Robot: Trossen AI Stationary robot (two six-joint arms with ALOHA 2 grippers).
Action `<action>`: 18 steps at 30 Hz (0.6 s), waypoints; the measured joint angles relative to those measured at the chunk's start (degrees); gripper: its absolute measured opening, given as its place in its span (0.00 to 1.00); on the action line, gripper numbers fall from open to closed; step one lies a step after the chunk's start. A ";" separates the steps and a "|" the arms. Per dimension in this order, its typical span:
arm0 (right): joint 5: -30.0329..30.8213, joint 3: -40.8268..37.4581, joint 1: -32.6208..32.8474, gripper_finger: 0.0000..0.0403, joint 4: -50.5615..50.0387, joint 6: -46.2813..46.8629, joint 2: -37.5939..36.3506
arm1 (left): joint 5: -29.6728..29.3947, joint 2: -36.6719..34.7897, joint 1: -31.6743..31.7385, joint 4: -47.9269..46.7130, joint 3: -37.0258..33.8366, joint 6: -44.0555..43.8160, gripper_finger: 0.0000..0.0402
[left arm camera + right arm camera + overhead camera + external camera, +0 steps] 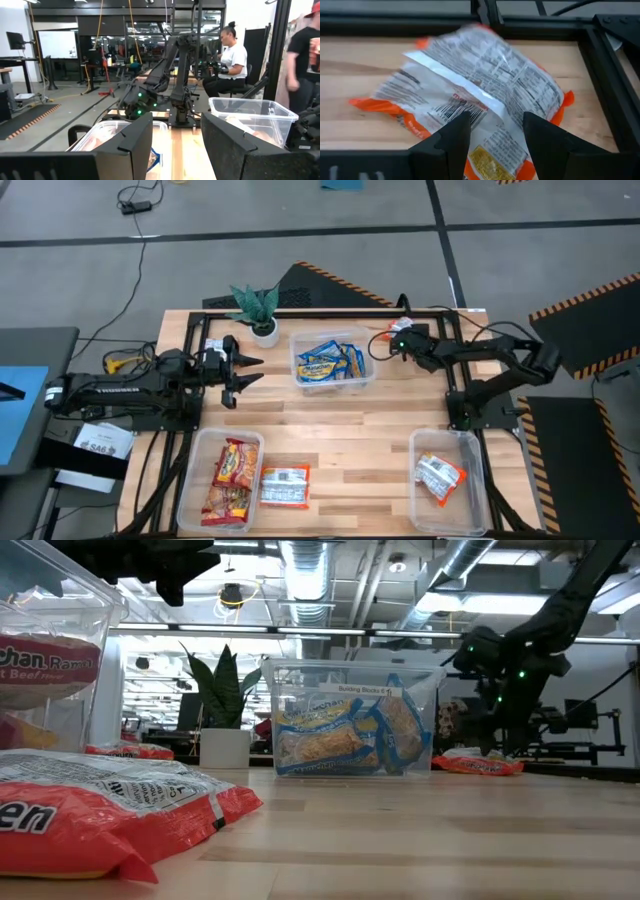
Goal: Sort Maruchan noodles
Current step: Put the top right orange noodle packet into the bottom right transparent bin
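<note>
An orange-and-white noodle packet [475,95] lies flat, printed back up, on the table's far right part [383,340], and it also shows in the low view [478,765]. My right gripper [495,142] is open and hovers over it [398,345], fingers pointing down on either side of the packet's near part, clear of it. My left gripper [243,370] is open and empty [177,145] above the table's left side, pointing toward the right. Blue-and-yellow packets [328,363] stand in a clear tub [365,380] at the far middle.
A near-left tub [200,445] holds red-and-yellow packets [230,478]; an orange-and-white packet [285,486] lies on the table beside it. A near-right tub [478,450] holds one orange-and-white packet [440,477]. A potted plant [262,310] stands at the far left. Black frame rails [615,75] border the table.
</note>
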 joint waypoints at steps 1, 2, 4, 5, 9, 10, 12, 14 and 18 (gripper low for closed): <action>0.02 0.02 -0.18 0.51 0.14 0.00 0.97 | 0.00 0.00 0.00 -0.04 0.00 0.17 0.39; -0.01 0.06 -0.42 0.50 0.21 0.01 1.80 | 0.01 0.00 0.00 -0.06 0.00 0.33 0.39; 0.03 0.17 -0.72 0.47 0.50 0.01 3.28 | 0.02 0.00 0.00 -0.06 0.00 0.33 0.39; 0.04 0.20 -0.72 0.45 0.56 0.00 3.91 | 0.02 0.00 0.00 -0.06 0.00 0.33 0.39; 0.02 0.28 -0.16 0.23 0.20 -2.65 5.32 | 0.02 0.00 0.00 -0.07 0.01 0.33 0.39; 0.00 0.25 0.30 0.16 -0.24 -3.36 5.38 | 0.02 0.00 0.00 -0.07 0.02 0.33 0.39; 0.07 0.23 1.25 0.05 -1.04 -5.10 4.87 | 0.02 0.00 0.00 -0.08 0.02 0.33 0.39; -0.48 0.19 2.13 0.05 -2.64 -5.47 3.51 | 0.02 0.00 0.00 -0.10 0.02 0.33 0.39; -1.47 -0.15 4.90 0.02 -9.01 -5.60 -2.25 | 0.02 0.00 0.00 -0.22 0.02 0.33 0.39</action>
